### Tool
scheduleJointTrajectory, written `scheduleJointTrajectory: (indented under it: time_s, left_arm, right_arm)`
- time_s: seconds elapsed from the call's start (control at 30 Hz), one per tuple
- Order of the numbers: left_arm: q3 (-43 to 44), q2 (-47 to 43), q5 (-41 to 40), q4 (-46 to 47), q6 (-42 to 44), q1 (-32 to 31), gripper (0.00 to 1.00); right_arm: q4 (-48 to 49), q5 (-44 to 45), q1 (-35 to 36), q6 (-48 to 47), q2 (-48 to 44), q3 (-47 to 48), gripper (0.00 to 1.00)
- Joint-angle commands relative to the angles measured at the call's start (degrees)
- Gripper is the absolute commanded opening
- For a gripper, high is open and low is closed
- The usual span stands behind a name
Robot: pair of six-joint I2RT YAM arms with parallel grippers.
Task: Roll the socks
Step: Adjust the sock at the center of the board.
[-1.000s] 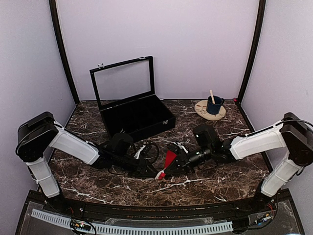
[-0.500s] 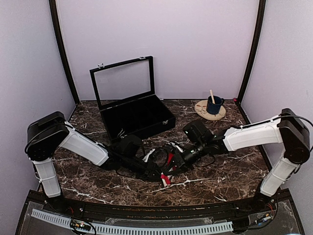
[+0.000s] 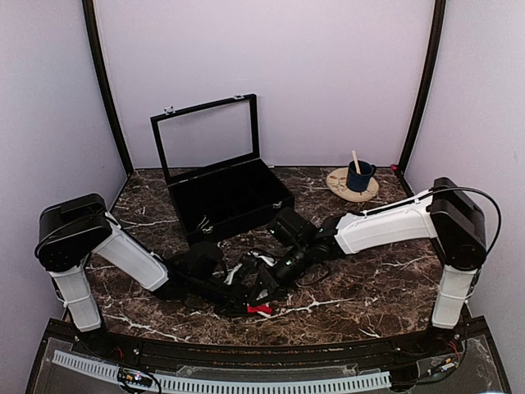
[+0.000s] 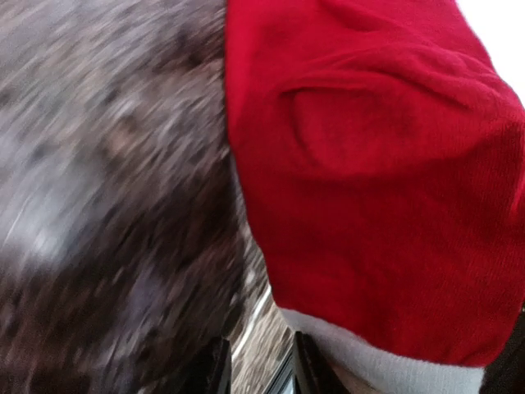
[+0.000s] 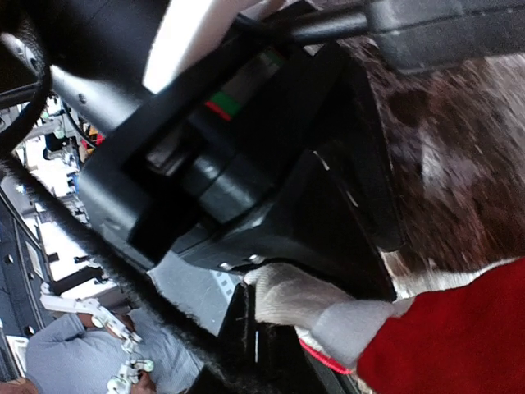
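Swinging in from the right of the overhead frame, the right tool (image 3: 273, 281) now sits at lower centre, crowded against the left tool (image 4: 258, 373). The socks (image 4: 385, 205), plainly visible a second ago, show overhead only as a red sliver on the counter (image 3: 369, 287). The right tool is pressed together, seemingly pinching the white band. The left tool stands partly spread, with red fabric just beside it. Rolling looks underway, not finished.
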Motion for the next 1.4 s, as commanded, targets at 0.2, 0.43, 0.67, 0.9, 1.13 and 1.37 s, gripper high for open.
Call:
scheduleJointTrajectory:
  time_s: [0.2,0.43,0.67,0.9,1.13,1.37]
  left_arm:
    - [-8.2,-9.6,-4.1,4.6,-6.3,-0.6,0.28]
    - [-10.9,-8.8,-5.1,10.0,-10.0,-1.5,0.28]
    - [-12.0,-6.9,-4.9,14.0,-12.5,-2.3,0.28]
    - [-12.2,-3.6,-4.1,19.0,-15.9,-3.4,0.28]
    - [-12.4,-3.1,-4.0,20.1,-17.4,-3.7,0.28]
    - [-15.3,-6.0,-6.7,18.4,-18.8,-3.8,0.28]
  right_arm:
    - [-5.0,1.1,4.1,-5.9,6.5,9.1,0.01]
    - [-10.3,1.1,6.2,-9.5,11.0,15.8,0.03]
    - [-17.1,2.0,7.6,-14.4,15.8,22.0,0.07]
    - [-21.3,2.1,8.5,-18.0,19.5,25.5,0.16]
    - [-25.5,3.1,8.8,-21.6,21.8,28.6,0.28]
    - [-27.5,5.8,9.0,-22.7,19.2,29.7,0.33]
